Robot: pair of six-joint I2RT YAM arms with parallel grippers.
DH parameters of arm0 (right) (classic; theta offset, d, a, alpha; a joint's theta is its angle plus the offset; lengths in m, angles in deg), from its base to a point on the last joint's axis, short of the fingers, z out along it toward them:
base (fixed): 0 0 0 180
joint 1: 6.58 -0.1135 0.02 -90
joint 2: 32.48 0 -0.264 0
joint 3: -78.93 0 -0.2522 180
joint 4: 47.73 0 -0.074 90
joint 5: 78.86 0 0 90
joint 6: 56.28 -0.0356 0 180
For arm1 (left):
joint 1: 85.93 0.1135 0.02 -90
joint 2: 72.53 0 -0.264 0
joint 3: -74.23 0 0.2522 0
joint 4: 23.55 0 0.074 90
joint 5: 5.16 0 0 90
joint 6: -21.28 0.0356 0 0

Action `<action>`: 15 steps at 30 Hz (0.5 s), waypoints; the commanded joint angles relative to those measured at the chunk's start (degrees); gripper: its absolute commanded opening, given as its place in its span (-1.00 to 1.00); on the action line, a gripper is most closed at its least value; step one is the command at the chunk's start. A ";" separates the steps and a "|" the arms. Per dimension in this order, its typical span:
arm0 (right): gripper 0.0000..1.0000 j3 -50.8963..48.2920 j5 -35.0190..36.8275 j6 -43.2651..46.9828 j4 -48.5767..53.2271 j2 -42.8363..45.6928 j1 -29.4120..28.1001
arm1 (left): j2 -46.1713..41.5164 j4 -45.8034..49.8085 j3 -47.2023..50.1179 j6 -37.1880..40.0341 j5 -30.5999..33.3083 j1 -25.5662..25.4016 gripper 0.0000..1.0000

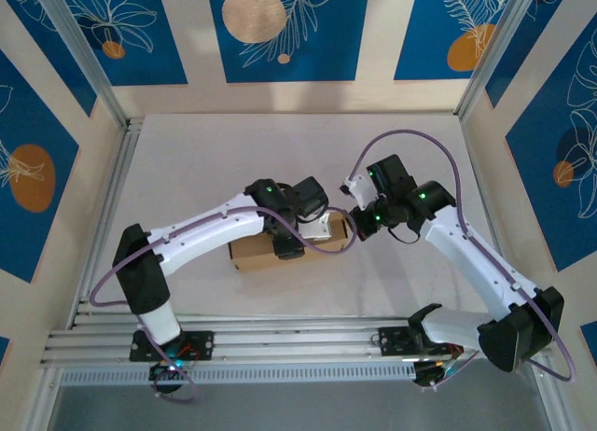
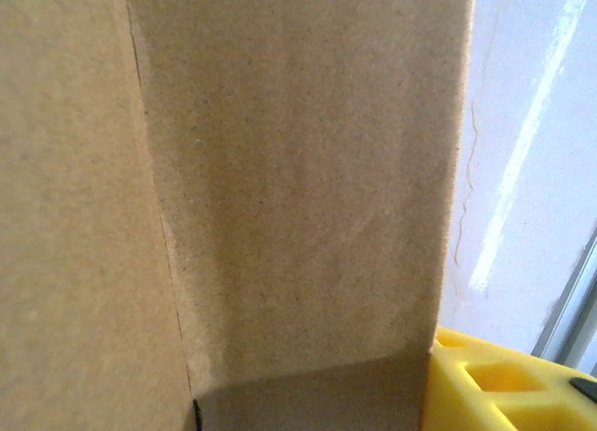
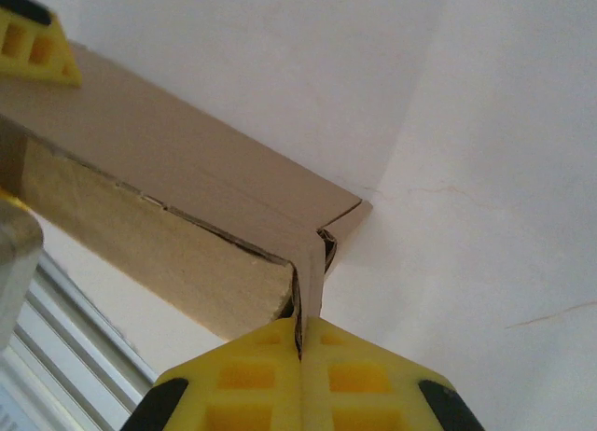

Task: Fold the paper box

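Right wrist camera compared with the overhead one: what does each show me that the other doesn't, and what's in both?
Right wrist view: close up, its jaws are pinched shut, with the yellow fingertips clamping a thin flap at the corner of the plain brown cardboard box. A small gap shows at the fold.

Top view: the white left arm and right arm meeting over the box, plus purple cables, metal rails and blue patterned walls.

Shared: the box lying on the white table, gripped at its right end.
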 commanded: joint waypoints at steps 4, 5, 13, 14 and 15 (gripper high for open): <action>-1.00 0.40 2.84 -20.55 -1.46 -1.48 -3.25 | 2.16 -2.68 -1.62 -1.64 -1.97 1.66 0.10; -1.00 0.55 3.89 -20.99 -1.70 -1.66 -4.09 | 2.12 -2.60 -1.70 -1.70 -2.32 1.92 0.11; -1.00 -3.76 15.08 -22.10 -4.68 -0.39 -7.97 | 2.66 -1.94 -2.96 -2.39 -4.48 3.40 0.12; -1.00 -4.82 16.25 -22.08 -5.27 0.22 -7.99 | 2.66 -1.92 -3.05 -2.42 -4.58 3.49 0.12; -1.00 -5.81 16.64 -22.14 -5.98 0.78 -8.08 | 2.70 -2.00 -2.93 -2.57 -4.58 3.56 0.12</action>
